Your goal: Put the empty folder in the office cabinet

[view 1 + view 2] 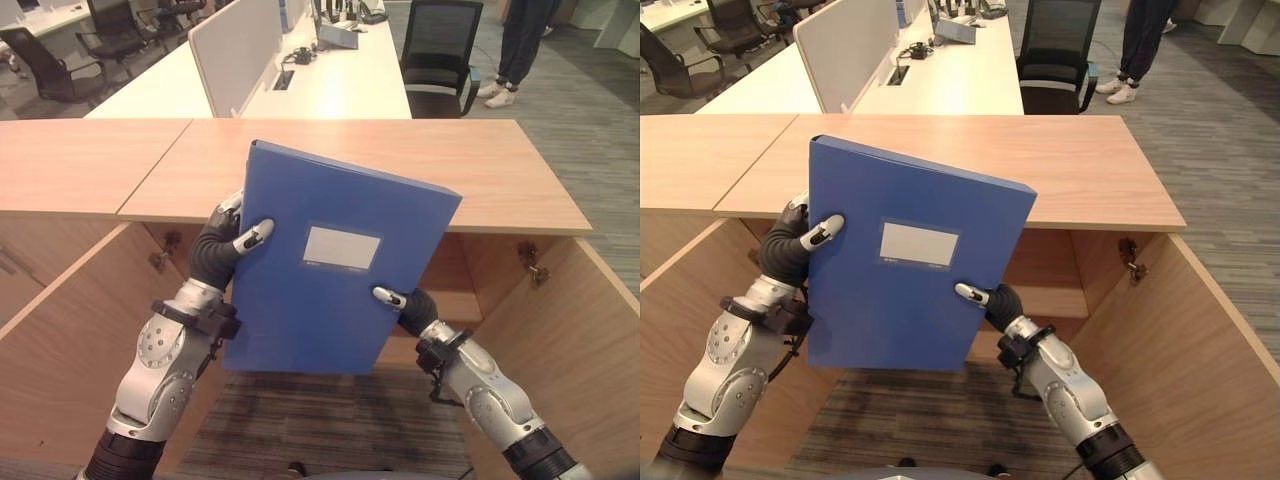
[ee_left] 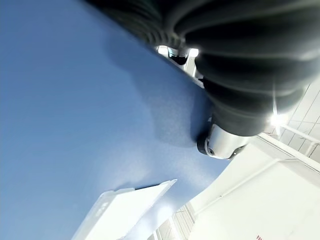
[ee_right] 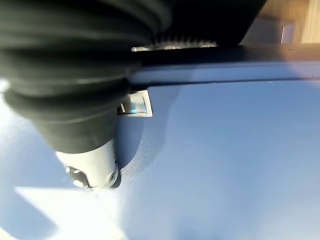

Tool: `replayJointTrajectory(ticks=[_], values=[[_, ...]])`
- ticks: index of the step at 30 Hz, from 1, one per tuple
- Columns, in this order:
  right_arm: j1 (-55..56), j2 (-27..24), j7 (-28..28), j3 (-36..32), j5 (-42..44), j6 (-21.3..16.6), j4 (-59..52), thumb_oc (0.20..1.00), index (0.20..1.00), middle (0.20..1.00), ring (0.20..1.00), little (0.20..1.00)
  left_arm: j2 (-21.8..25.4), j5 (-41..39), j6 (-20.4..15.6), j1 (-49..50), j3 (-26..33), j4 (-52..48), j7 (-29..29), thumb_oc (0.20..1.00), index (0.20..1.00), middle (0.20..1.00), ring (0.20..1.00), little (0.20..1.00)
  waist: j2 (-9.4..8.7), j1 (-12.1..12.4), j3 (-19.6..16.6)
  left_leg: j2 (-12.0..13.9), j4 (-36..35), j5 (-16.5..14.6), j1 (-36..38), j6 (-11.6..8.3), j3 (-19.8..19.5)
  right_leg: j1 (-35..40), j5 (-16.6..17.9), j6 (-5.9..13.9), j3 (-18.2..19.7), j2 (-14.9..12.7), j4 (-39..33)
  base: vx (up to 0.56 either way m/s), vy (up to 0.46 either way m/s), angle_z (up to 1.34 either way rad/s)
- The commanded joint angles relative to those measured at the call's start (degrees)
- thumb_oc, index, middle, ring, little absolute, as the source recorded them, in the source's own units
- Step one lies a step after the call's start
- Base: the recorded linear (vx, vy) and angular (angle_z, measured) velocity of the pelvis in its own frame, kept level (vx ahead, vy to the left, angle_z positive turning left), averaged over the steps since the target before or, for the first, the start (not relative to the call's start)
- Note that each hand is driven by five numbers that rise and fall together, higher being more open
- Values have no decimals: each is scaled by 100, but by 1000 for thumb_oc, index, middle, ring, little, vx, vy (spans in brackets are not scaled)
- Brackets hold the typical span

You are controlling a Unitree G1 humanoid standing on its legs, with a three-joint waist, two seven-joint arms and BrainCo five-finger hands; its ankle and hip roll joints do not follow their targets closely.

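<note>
- Folder (image 1: 330,270): a blue folder with a pale blank label (image 1: 341,247) on its front face, held upright and slightly tilted in the air between both hands, in front of the open cabinet (image 1: 505,175).
- Left hand (image 1: 225,243): clamped on the folder's left edge, thumb pressed on the front face, fingers behind.
- Right hand (image 1: 408,303): closing on the folder's lower right edge, thumb on the front face.
- Cabinet: light wood, flat top, doors (image 1: 575,330) swung open to either side.
- Background: a white table (image 1: 340,85) with a divider panel, black office chairs (image 1: 440,50), and a person's legs (image 1: 520,45) standing nearby.
</note>
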Motion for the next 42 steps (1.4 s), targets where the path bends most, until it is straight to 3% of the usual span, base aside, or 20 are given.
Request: replayJointTrajectory(ticks=[1, 9, 13, 14, 19, 21, 28, 37, 42], values=[[-545, 412, 384, 354, 318, -15, -415, 200, 200, 200, 200, 200, -161, -490, -195, -550, -621, -198, -533, 200, 200, 200, 200, 200, -223, -17, -116, -40, 15, -395, 55, -102, -252, 237, -393, 550, 306, -461, 68, 0, 0, 0], [-448, 331, 544, 279, 321, 66, -549, 200, 200, 200, 200, 200, -204, -476, -177, -409, -484, -189, -652, 200, 200, 200, 200, 200, -236, -7, -118, -41, 15, -397, 41, -102, -257, 231, -397, 554, 293, -455, 74, 4, 1, 0], [-248, 20, 408, -232, -585, -34, -553, 200, 200, 200, 200, 200, -119, -351, -161, 56, -47, -115, -756, 231, 231, 231, 231, 231, -242, 3, -112, -50, 15, -409, 36, -97, -270, 227, -400, 561, 290, -453, 77, 0, 0, 0], [-142, -171, 363, -535, -1254, -78, -583, 200, 200, 200, 200, 200, -56, -220, -148, 321, 207, -46, -843, 1000, 1000, 1000, 1000, 1000, -238, 14, -110, -52, 15, -419, 33, -91, -277, 232, -405, 565, 286, -457, 74, 0, 0, 0], [153, -443, 246, -1057, -2554, -222, -426, 200, 200, 200, 200, 200, 7, -202, 3, 893, 605, 456, -1182, 1000, 1000, 1000, 1000, 1000, -208, 29, -91, -55, 15, -430, 22, -79, -294, 239, -413, 570, 265, -461, 75, 7, 2, 0], [436, -554, 417, -1352, -2894, -252, -406, 200, 200, 200, 200, 200, 21, -340, 79, 1260, 956, 739, -1704, 1000, 1000, 1000, 1000, 1000, -205, 48, -73, -62, 15, -429, 20, -78, -307, 239, -416, 577, 254, -467, 75, 12, 18, 0], [843, -586, 451, -1271, -3851, -471, 334, 200, 200, 200, 200, 200, -31, -606, 437, 2066, 1050, 1663, -2448, 1000, 1000, 1000, 1000, 1000, -164, 132, -17, -77, 15, -403, -38, -65, -348, 214, -410, 588, 206, -477, 74, 3, 21, 1], [793, -481, 192, -858, -4541, -474, 1521, 200, 200, 200, 200, 200, 115, -186, 526, 2340, 587, 2887, -2546, 1000, 1000, 1000, 1000, 1000, -140, 228, 24, -104, 15, -346, -139, -51, -472, 192, -410, 596, 94, -485, 98, -2, 1, 3], [682, -284, 54, -706, -4369, -366, 2073, 200, 200, 200, 200, 200, 67, 340, 436, 2249, 271, 3668, -2427, 1000, 1000, 1000, 1000, 1000, -123, 243, 21, -125, 15, -331, -177, -46, -530, 176, -415, 595, 25, -485, 104, 0, 0, 13]])
